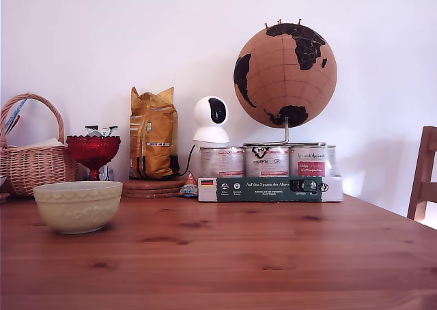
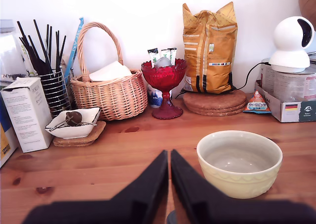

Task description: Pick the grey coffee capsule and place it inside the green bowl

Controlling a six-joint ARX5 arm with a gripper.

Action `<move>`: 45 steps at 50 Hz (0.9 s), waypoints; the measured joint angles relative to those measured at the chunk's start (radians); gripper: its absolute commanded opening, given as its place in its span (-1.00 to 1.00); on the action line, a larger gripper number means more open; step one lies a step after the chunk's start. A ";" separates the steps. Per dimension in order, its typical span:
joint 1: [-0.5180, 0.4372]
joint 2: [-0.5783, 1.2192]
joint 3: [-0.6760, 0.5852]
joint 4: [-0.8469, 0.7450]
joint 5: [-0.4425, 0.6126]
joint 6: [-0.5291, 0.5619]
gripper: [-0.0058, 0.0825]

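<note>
The tool (image 2: 169, 157) is closed, its tips almost touching, low over the surface (image 2: 118, 155). The bowl (image 2: 239, 162) stands empty at 3 o'clock of the tips. The capsule is not clearly visible.

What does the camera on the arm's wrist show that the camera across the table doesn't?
Only the wrist view: the gripper, its fingers nearly touching, a white dish, a holder of dark sticks, a white carton.

Only the exterior view: the whole cork globe, all three tins.

Both: the green bowl, empty inside, wicker basket, red goblet dish, yellow bag, white camera.
</note>
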 measured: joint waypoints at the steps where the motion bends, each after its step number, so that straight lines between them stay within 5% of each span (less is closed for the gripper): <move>1: 0.000 0.000 0.000 -0.001 0.003 0.000 -0.91; 8: 0.021 -0.005 -0.003 -0.143 0.161 -0.029 -0.91; 30: 0.021 -0.005 -0.003 -0.025 0.208 -0.306 -0.91; 45: 0.021 0.130 -0.003 -0.069 0.163 -0.316 -0.91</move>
